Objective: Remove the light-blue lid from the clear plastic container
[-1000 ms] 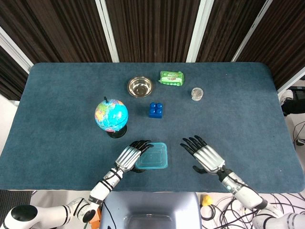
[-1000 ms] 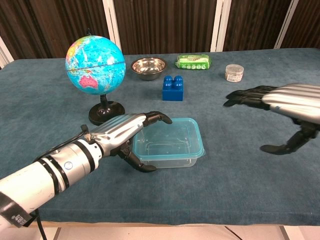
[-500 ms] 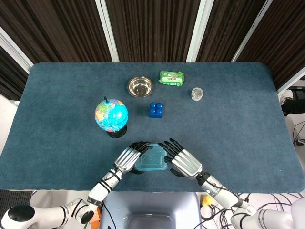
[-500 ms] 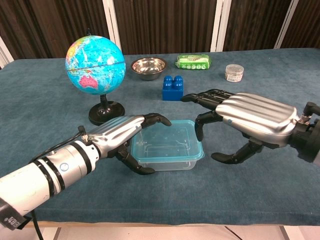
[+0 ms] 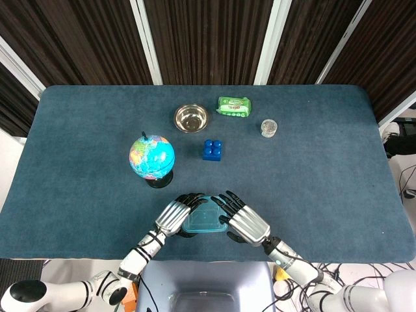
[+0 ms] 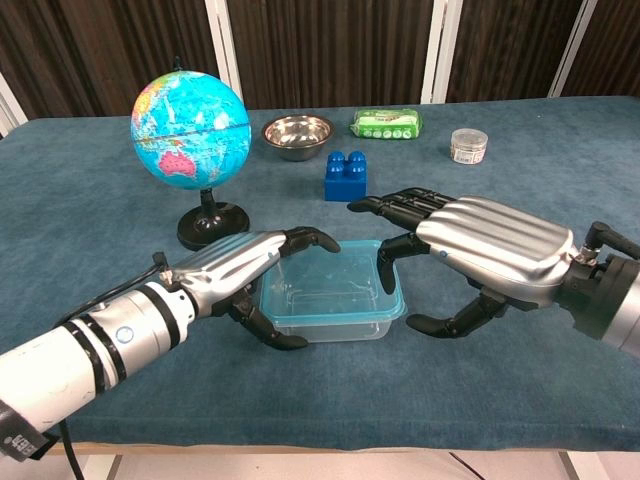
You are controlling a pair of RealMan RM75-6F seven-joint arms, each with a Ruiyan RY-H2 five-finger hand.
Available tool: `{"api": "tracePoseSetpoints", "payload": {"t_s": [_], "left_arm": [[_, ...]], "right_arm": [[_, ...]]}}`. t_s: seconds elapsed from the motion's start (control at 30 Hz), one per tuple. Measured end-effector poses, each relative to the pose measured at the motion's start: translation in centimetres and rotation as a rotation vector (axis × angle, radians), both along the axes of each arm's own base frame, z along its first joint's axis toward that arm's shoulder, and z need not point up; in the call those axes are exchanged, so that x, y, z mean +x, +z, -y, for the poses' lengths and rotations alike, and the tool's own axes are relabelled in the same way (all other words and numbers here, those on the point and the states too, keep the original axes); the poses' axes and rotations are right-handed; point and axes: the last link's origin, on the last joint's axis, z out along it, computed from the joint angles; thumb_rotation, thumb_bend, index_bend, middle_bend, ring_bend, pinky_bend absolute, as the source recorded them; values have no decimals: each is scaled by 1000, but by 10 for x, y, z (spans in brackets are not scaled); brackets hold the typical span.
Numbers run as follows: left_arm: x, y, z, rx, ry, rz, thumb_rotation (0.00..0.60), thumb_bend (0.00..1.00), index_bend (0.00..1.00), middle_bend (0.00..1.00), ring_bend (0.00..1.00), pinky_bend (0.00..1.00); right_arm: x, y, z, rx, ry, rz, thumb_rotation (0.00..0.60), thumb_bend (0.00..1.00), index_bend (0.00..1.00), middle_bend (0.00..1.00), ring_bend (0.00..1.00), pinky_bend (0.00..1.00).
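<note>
The clear plastic container (image 6: 330,318) with its light-blue lid (image 5: 203,221) (image 6: 330,285) sits near the table's front edge. My left hand (image 5: 174,216) (image 6: 232,268) grips the container's left end, fingers curled over the lid's back left and thumb against the front wall. My right hand (image 5: 247,224) (image 6: 490,245) hovers at the container's right side with fingers spread. One finger bends down toward the lid's right rim and the thumb lies low by the front right corner. Whether it touches the lid I cannot tell.
A globe (image 5: 151,156) (image 6: 190,130) stands behind my left hand. A blue brick (image 5: 212,149) (image 6: 345,176) sits behind the container. Farther back are a steel bowl (image 5: 191,118) (image 6: 297,135), a green packet (image 5: 234,106) (image 6: 386,123) and a small jar (image 5: 269,127) (image 6: 468,146).
My right hand has swept in from the right side of the table to the container's right edge. The left hand stays on the container, which has shifted slightly left.
</note>
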Motion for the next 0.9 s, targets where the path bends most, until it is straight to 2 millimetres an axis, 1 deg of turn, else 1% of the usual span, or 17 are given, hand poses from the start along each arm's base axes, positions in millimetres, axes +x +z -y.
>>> {"api": "tracePoseSetpoints", "payload": {"t_s": [0.27,0.57,0.9], "left_arm": [[0,1,1,-1,-7,2,600,210,425,344,141,225],[-1,3,2,-4,-12,3,600,210,424,344,142,229],[-2,4,1,-3,-7,-2,600,210,424,344,144,239]], "right_arm": [[2,-3,1,-2,-11,11,600,252,537,0,0,0],[3,-7,2,-4,-26,-1,600,252,533,0,0,0],[4,-7,-4,10,-6,8,600,252,522,0,0,0]]}}
